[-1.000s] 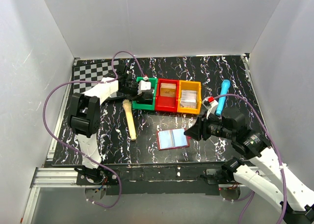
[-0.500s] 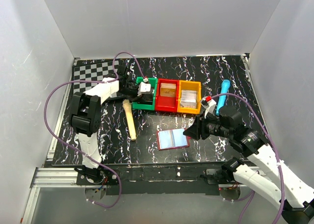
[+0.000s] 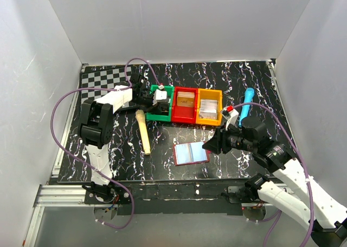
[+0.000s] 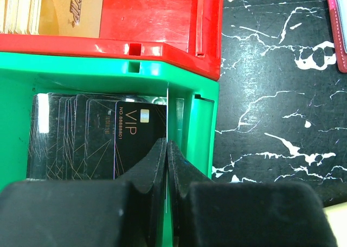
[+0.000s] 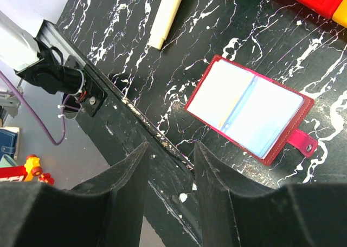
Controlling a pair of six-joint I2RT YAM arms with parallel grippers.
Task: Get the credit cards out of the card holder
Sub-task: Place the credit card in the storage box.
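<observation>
- Card holder [image 3: 191,153]: lies opened flat on the table [image 3: 255,79], pale-blue inside facing up, close to the middle of the near edge; its snap tab [image 5: 303,143] points toward the right edge.
- Right hand [image 3: 209,145]: hovers just beside the holder's right side, fingers [image 5: 127,176] partly open with nothing between them.
- Left hand [image 4: 167,149]: poised over the green bin [image 4: 200,122], fingers drawn together to a thin slit; whether a card is pinched there cannot be told.
- Black cards [image 4: 135,133]: stand stacked in the green bin.
- Red bin [image 4: 162,46]: adjoins the green bin and holds a gold card [image 4: 70,11].
- Yellow bin [image 3: 209,95]: ends the row on the side toward the right edge.
</observation>
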